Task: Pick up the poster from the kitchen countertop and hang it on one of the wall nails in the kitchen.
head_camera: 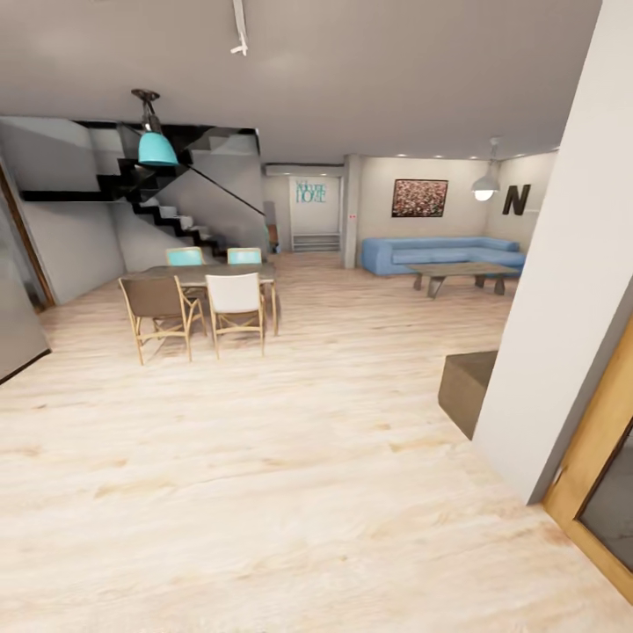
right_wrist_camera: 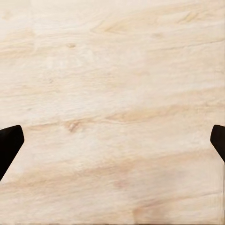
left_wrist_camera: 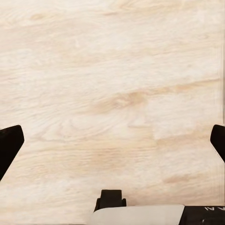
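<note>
The left end effector [left_wrist_camera: 112, 140] is seen in the left wrist view with its two dark fingertips [left_wrist_camera: 9, 147] at opposite edges of the frame, spread wide, and nothing is held between them. The right end effector [right_wrist_camera: 112, 140] is presented likewise in the right wrist view: fingers well apart, nothing gripped. Beneath both, only pale wood-plank floor [right_wrist_camera: 112, 84] is recorded, so both are judged to be carried pointing downward, in a travelling posture with no grasp prepared.

Outward from the end effectors, the head view takes in an open living area. A dining table [head_camera: 211, 272] with four chairs stands well ahead, under a teal pendant lamp [head_camera: 157, 148]; a black staircase [head_camera: 158, 207] rises behind it. Farther off, a blue sofa [head_camera: 440, 253] and a low coffee table [head_camera: 462, 272] are noted below a dark speckled wall picture [head_camera: 419, 198]. A white wall [head_camera: 571, 264] stands near on the right side.

The poster and the kitchen countertop are not located from this position. The robot is judged to be in transit, with the pick-up not yet begun.
</note>
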Tool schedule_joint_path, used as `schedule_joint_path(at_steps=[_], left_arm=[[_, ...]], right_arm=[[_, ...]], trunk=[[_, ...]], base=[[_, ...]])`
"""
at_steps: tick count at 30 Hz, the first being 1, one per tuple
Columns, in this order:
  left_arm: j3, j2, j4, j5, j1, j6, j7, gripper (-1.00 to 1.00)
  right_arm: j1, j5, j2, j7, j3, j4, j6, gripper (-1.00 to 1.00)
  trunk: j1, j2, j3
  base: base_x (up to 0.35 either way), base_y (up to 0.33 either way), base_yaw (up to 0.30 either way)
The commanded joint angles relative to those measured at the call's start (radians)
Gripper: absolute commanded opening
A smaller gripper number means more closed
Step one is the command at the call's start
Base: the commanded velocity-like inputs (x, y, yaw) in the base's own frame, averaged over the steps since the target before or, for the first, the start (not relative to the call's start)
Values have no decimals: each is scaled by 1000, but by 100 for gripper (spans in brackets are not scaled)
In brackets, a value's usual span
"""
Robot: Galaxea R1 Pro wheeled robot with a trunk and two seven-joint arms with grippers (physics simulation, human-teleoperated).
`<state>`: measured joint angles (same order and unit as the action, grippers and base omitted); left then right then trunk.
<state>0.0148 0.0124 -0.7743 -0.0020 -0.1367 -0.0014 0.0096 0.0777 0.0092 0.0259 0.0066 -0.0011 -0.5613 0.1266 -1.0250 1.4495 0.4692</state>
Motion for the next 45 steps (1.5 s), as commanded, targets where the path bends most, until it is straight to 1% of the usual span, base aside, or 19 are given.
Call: schedule_joint_path(at_steps=[1,10,13,45], left_arm=[[1,0,-2,0,-1,0,1,100],[1,0,-2,0,-1,0,1,100],[1,0,-2,0,-1,0,1,100],[1,0,0,1,-1,-2,1,100]], right_arm=[[1,1,0,0,-1,6,3,100],[1,2,-1,0,-2,30,4,100],[1,3,-1,0,-1,30,5,100],[1,5,-4,-2,1,32,5,100]], trunk=[[0,0,1],[0,0,1],[0,0,1],[0,0,1]], base=[[13,-307,233],[58,-324,274],[40,-171,288],[2,-9,289]])
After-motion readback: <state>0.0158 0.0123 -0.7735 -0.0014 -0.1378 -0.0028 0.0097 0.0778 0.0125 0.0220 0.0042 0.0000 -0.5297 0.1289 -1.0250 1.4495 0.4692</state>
